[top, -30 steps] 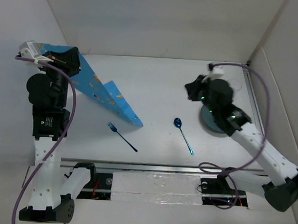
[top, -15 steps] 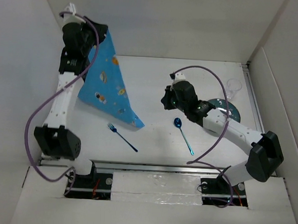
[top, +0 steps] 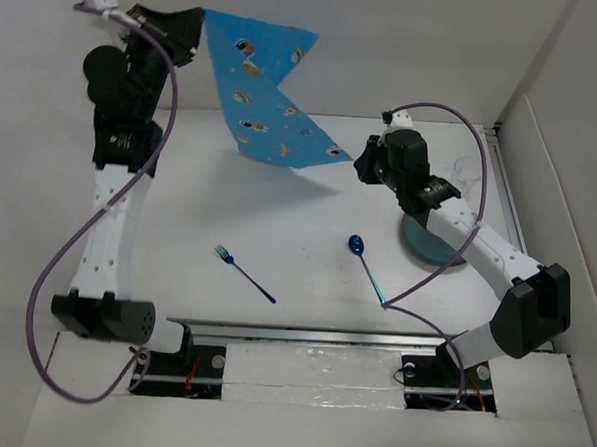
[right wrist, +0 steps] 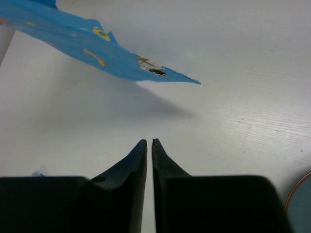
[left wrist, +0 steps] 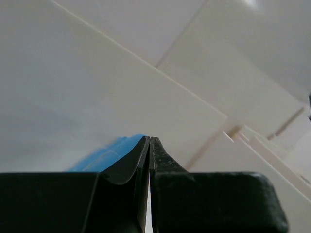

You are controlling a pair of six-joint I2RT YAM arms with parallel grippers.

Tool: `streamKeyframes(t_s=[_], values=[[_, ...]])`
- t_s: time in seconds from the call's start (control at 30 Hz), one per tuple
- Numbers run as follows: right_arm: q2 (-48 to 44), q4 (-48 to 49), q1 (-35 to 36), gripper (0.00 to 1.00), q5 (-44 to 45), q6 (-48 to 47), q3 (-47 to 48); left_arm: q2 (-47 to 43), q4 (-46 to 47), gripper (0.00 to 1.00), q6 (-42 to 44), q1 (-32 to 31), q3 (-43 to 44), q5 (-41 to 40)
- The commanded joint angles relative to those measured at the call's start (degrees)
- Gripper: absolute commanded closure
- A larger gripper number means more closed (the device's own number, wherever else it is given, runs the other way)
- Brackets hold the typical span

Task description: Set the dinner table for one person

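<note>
My left gripper (top: 199, 23) is raised high at the back left and shut on a corner of the blue cartoon-printed placemat (top: 260, 101). The placemat hangs spread in the air above the white dinner table (top: 279, 212), its low corner pointing right. In the left wrist view the jaws (left wrist: 149, 138) are pressed together with blue cloth (left wrist: 104, 153) beside them. My right gripper (top: 362, 167) is shut and empty, just right of the placemat's low corner. The right wrist view shows its tips (right wrist: 149, 141) over bare table, with the placemat (right wrist: 87, 43) ahead and above.
A blue fork (top: 244, 272) and a blue spoon (top: 367, 268) lie on the near half of the table. A grey-blue plate (top: 433, 246) sits at the right, partly under my right arm, and its edge shows in the right wrist view (right wrist: 301, 194). A clear glass (top: 468, 172) stands behind the plate.
My left arm has lifted the placemat off the table and swung it up and to the right. My right gripper has moved lower, near the placemat's low corner.
</note>
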Motion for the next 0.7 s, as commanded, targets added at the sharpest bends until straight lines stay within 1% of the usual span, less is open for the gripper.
streamKeyframes(t_s=[0.0, 0.03, 0.07, 0.1, 0.13, 0.17, 0.2, 0.23, 0.27, 0.33, 0.37, 0.4, 0.47, 0.53, 0.6, 0.63, 0.67], values=[[0.90, 2.32, -0.63, 0.81, -1.83, -0.92, -0.01, -12.01, 10.56, 1.00, 1.37, 2.79, -13.28, -7.65], [1.86, 2.42, -1.15, 0.75, -1.91, -0.75, -0.72, -13.42, 10.65, 1.00, 1.37, 4.36, -16.37, -9.58], [3.87, 2.51, -1.15, 0.69, -2.35, -0.66, -0.81, -16.05, 9.18, 1.00, 1.20, 5.24, -22.23, -12.21], [4.76, 2.07, -1.15, 0.61, -2.27, -0.57, -0.90, -17.38, 8.99, 1.00, 1.20, 6.04, -25.51, -12.58], [5.81, 2.24, -1.15, 0.57, -2.27, -0.57, -0.99, -18.70, 9.33, 1.00, 1.37, 6.04, -28.67, -12.85], [6.78, 2.24, -1.15, 0.56, -2.35, -0.57, -1.77, -20.80, 8.99, 1.00, 1.89, 6.04, -34.62, -14.33], [8.09, 3.29, -1.15, 0.55, -2.79, 0.13, -2.65, -21.78, 8.64, 1.00, 1.12, 6.04, -37.82, -16.52], [8.45, 4.78, -1.15, 0.55, -3.40, 0.48, -3.87, -22.57, 8.81, 1.00, 0.41, 6.04, -40.63, -16.80], [8.89, 5.92, -1.15, 0.54, -4.28, 0.92, -6.41, -23.27, 6.98, 1.00, -0.20, 6.04, -44.84, -18.98], [10.47, 8.30, 0.25, 0.53, -4.90, 1.19, -8.19, -24.42, 4.95, 1.00, -1.09, 6.04, -48.46, -21.98], [11.09, 8.66, 0.25, 0.52, -4.99, 1.45, -9.41, -25.47, 4.68, 1.00, -0.92, 6.04, -51.79, -23.56], [11.88, 9.27, 1.04, 0.50, -4.90, 1.63, -9.68, -26.09, 4.16, 1.00, -0.48, 6.04, -53.13, -24.36], [14.87, 8.93, 2.35, 0.51, -4.20, 1.54, -9.43, -27.49, 1.96, 1.00, 0.05, 6.04, -55.32, -26.20], [17.49, 7.96, 3.50, 0.51, -2.63, 1.19, -8.55, -28.90, 0.47, 1.00, 1.27, 6.04, -56.30, -26.39], [19.43, 6.73, 5.43, 0.51, -0.26, 1.19, -7.67, -32.75, 0.11, 1.00, 1.90, 6.04, -58.49, -26.39], [19.44, 6.73, 5.44, 0.51, -0.25, 1.19, -7.67, -32.77, 0.11, 1.00, 2.07, 6.04, -58.50, -26.39], [20.31, 6.47, 5.44, 0.50, 0.36, 1.10, -7.32, -34.86, 0.72, 1.00, 2.16, 6.04, -59.81, -25.78]])
